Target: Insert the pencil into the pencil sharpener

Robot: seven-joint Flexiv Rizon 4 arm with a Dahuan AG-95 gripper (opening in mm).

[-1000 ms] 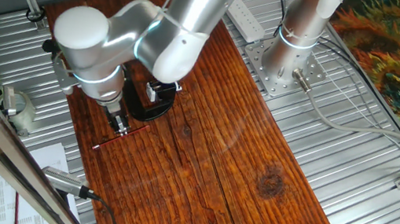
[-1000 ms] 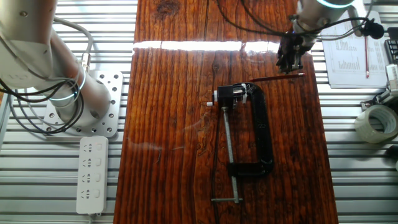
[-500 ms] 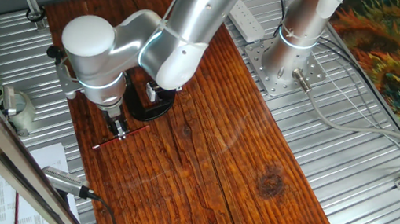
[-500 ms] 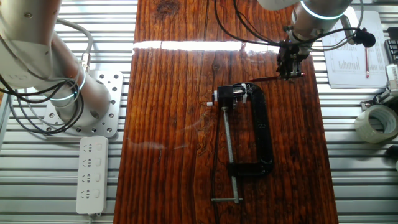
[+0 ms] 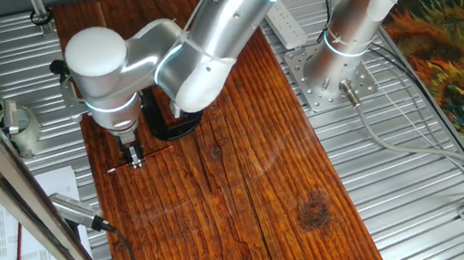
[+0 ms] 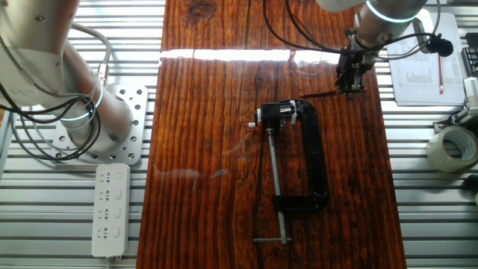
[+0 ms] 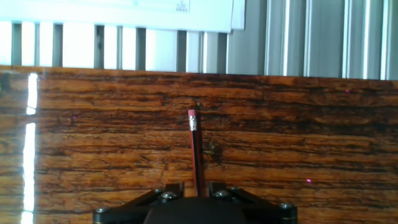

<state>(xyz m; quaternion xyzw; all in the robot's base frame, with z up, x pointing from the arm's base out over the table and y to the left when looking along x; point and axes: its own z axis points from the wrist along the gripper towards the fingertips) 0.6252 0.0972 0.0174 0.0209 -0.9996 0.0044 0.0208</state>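
Note:
The pencil (image 7: 194, 149), a thin red stick, lies flat on the wooden table; it also shows in one fixed view (image 5: 160, 151) and in the other fixed view (image 6: 317, 94). My gripper (image 7: 196, 186) is down over it, and its two fingers stand either side of the pencil with a small gap on each side, so it is open. The gripper also shows in the fixed views (image 5: 132, 159) (image 6: 349, 84). The pencil sharpener (image 6: 279, 113) sits at the near end of the black clamp frame (image 6: 320, 161), a little apart from the pencil. In one fixed view my arm hides most of it.
A grey pen-like tool (image 5: 78, 209) with a cable lies off the board's corner. A tape roll (image 6: 451, 146) and papers (image 6: 418, 67) sit beside the board. A power strip (image 6: 110, 209) and another arm's base (image 6: 95, 112) stand on the opposite side.
My arm has shifted slightly and the gripper has come lower over the pencil. The pencil and the clamp have not moved.

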